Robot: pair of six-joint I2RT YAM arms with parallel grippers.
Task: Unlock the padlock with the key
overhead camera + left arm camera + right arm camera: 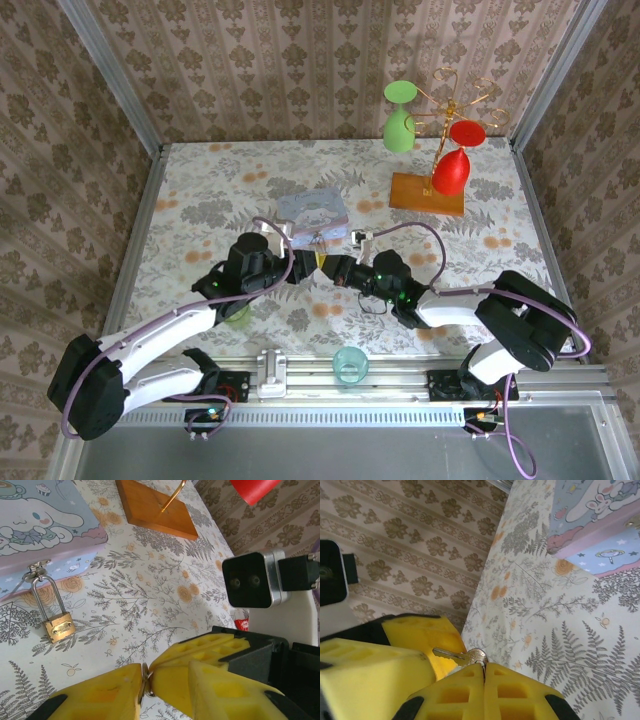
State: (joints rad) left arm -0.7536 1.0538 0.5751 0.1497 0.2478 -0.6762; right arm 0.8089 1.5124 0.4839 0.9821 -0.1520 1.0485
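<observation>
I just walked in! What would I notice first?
The left hand and right hand meet yellow tip to tip in the middle, the right one pinching a tiny key. Behind them a gold padlock hangs on a pale blue cartoon tin, and a red cup and a green cup hang far right.

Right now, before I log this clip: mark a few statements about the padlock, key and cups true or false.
1. The padlock is hooked by its shackle to the hasp of the blue cartoon tin. True.
2. The key sits in the padlock. False: the right gripper pinches its head, away from the padlock.
3. A red cup hangs on the stand. True.
4. The teal cup stands on the tin. False: it stands at the near edge, by the rail.
</observation>
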